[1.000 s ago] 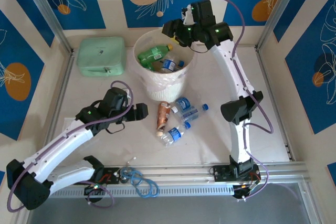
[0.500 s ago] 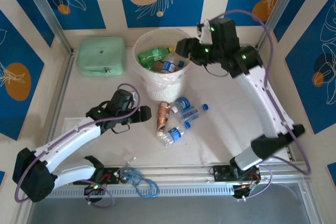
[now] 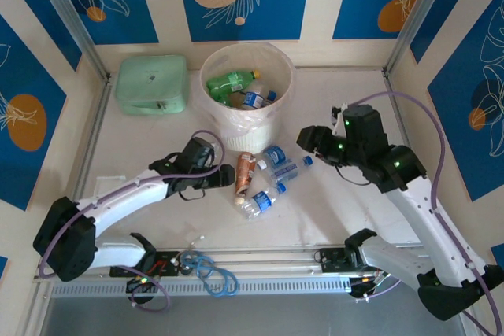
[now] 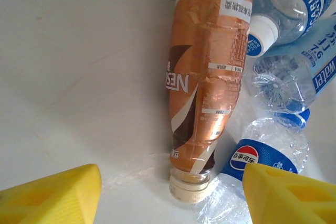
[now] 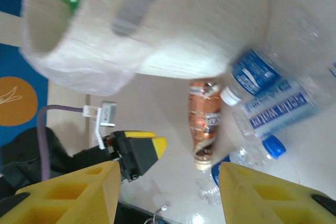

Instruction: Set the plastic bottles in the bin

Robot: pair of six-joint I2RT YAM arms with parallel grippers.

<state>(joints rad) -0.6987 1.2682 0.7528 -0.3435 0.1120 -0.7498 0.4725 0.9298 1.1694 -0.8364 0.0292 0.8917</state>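
Note:
The bin [image 3: 211, 116] stands at the back middle with a green bottle [image 3: 228, 82] and a blue-labelled one [image 3: 253, 98] inside. In front of it lie a brown-labelled bottle [image 3: 244, 174] and three clear blue-labelled bottles [image 3: 274, 155] [image 3: 288, 169] [image 3: 264, 200]. My left gripper [image 3: 223, 175] is just left of the brown bottle's cap end. In the left wrist view it [image 4: 170, 198] is open, and the brown bottle [image 4: 207, 77] has its cream cap [image 4: 190, 188] between the yellow fingers, untouched. My right gripper [image 3: 311, 141] hovers right of the bottles, open [image 5: 168, 192] and holding nothing.
A mint-green case [image 3: 152, 84] sits at the back left. Loose blue cables [image 3: 211, 271] lie along the front rail. Metal frame posts and patterned walls close in the table on three sides.
My right arm has left the bin's rim and swung down to the right of the lying bottles. My left gripper has slid right to the brown bottle, jaws narrowing.

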